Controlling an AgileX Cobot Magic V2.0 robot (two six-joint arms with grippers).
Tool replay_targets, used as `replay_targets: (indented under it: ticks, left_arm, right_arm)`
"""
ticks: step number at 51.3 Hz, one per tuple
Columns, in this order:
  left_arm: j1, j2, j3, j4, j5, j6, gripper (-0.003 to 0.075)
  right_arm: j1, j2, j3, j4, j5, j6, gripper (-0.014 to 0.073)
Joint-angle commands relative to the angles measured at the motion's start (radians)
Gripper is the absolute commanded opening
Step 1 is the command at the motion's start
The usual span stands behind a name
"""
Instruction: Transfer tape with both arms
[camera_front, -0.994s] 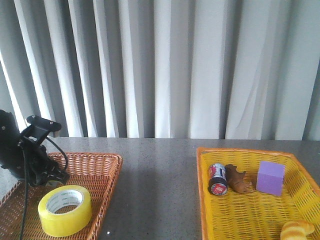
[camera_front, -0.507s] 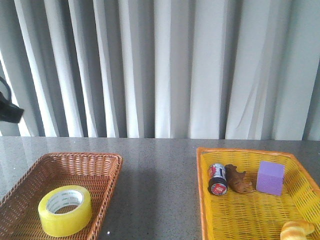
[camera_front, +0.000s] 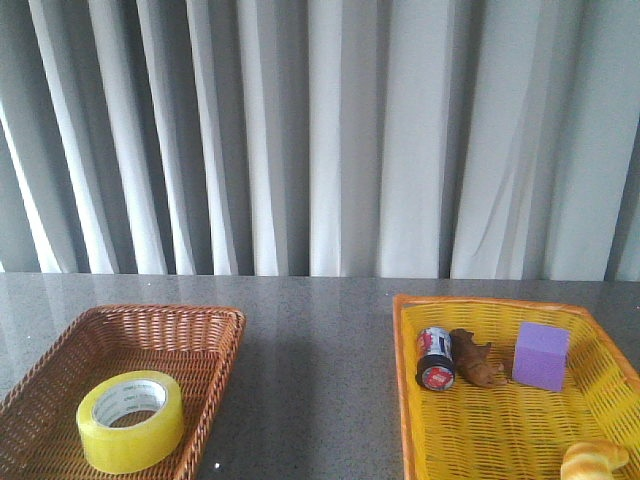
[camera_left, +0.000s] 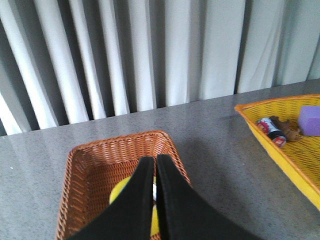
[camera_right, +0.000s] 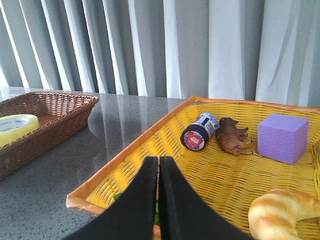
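The yellow tape roll (camera_front: 130, 421) with a white printed core lies flat in the brown wicker basket (camera_front: 190, 330) at the front left. Neither arm shows in the front view. In the left wrist view my left gripper (camera_left: 154, 161) is shut and empty, high above the basket (camera_left: 80, 170), with the tape (camera_left: 117, 192) mostly hidden behind its fingers. My right gripper (camera_right: 159, 161) is shut and empty above the near part of the yellow basket (camera_right: 130, 150). The tape also shows far off in the right wrist view (camera_right: 15, 127).
The yellow basket (camera_front: 410, 400) at the right holds a small red-and-black can (camera_front: 436, 358), a brown animal toy (camera_front: 477, 359), a purple block (camera_front: 542, 355) and a bread piece (camera_front: 594, 461). Grey curtains hang behind the grey tabletop (camera_front: 315, 370).
The left arm, which stood over the brown basket's left side a second ago, has lifted up and left out of the front view. The tape has not moved.
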Motion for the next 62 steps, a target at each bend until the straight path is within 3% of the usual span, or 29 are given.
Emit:
replay_targets:
  ticks: [1,13,43,51,62]
  left_arm:
    - [0.004,-0.083,0.085,-0.080,-0.138,-0.010,-0.0008]
    - [0.004,-0.193,0.213,-0.125,-0.162,-0.009,-0.0007]
    - [0.004,-0.191,0.241,-0.069,-0.099,-0.003,-0.0007]
    - [0.004,-0.219,0.375,-0.011,-0.237,-0.002,-0.0007]
    - [0.004,-0.447,0.825,-0.032,-0.651,-0.009,-0.0007]
  right_arm:
    - [-0.001,0.011,-0.029,-0.005,-0.072,-0.006,-0.0005]
    - [-0.001,0.011,-0.029,-0.005,-0.072,-0.006,-0.0005]
    - [-0.001,0.011,-0.029,-0.005,-0.072,-0.006,-0.0005]
    - [-0.001,0.011,-0.029,-0.005,-0.072,-0.006,-0.0005]
    - [-0.001,0.011,-0.029,-0.005,-0.072,-0.006,-0.0005]
